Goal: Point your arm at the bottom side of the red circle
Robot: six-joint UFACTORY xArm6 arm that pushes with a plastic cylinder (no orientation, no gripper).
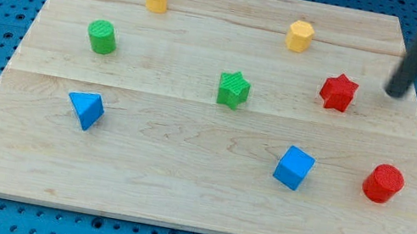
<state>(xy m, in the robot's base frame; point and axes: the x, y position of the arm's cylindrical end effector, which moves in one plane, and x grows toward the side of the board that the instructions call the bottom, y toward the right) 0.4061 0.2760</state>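
Nearest the view's bottom, the red circle (383, 183) sits by the board's (178, 189) right edge, just right of a blue cube (294, 167). The tip (396, 92) lies well above it, right of the red star (338, 92), touching nothing and grasping nothing; it appears almost straight up-view, so the circle's bottom side is its far side. Two reds, two blues, two greens, two yellows: eight blocks.

The dark rod (415, 57) is motion-blurred and its upper end is in view, with part of its grey mount seen at the top edge; my tip (396, 92) is smeared, its exact end perhaps just right of the red star (338, 92)
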